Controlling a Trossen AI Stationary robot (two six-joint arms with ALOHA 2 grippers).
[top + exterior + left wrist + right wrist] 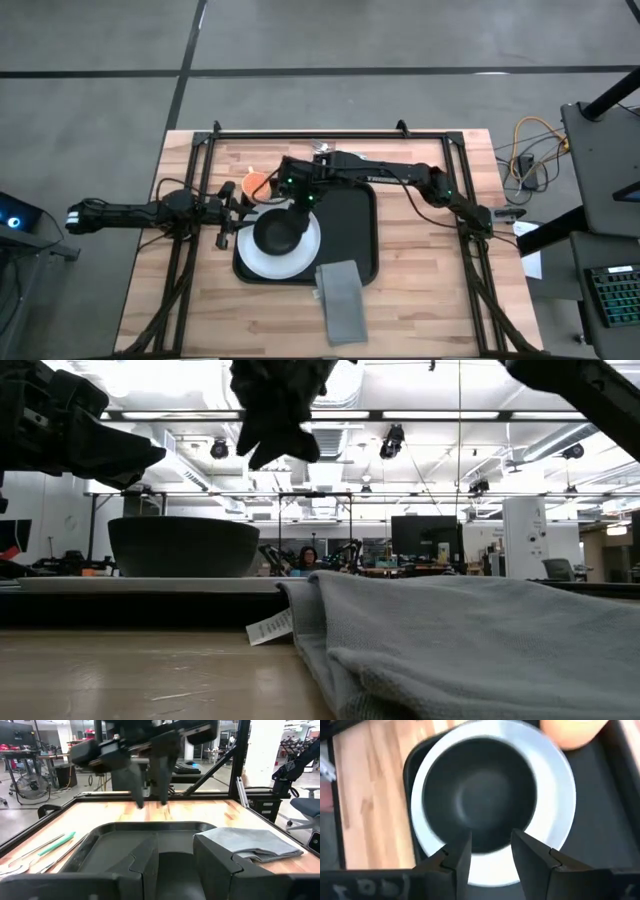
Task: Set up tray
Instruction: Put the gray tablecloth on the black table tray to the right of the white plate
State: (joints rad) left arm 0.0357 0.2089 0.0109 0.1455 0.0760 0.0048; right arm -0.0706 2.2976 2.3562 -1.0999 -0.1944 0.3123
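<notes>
The black tray (350,235) lies in the middle of the table. On its left half rests a white plate (300,262) with a dark bowl (275,233) standing in it. My right gripper (491,855) hangs open above the bowl (475,790), pointing steeply down, with nothing between its fingers. My left gripper (175,865) waits open and level at the tray's left side (232,212). A grey folded napkin (342,300) lies at the tray's near edge. An orange cup (257,185) stands at the tray's far left corner.
Cutlery, one piece with a green handle (55,844), lies on the wood beside the tray. A black frame (330,132) runs around the table's far and side edges. The napkin (460,640) fills the foreground in the low view, and bare wood shows near left of the tray.
</notes>
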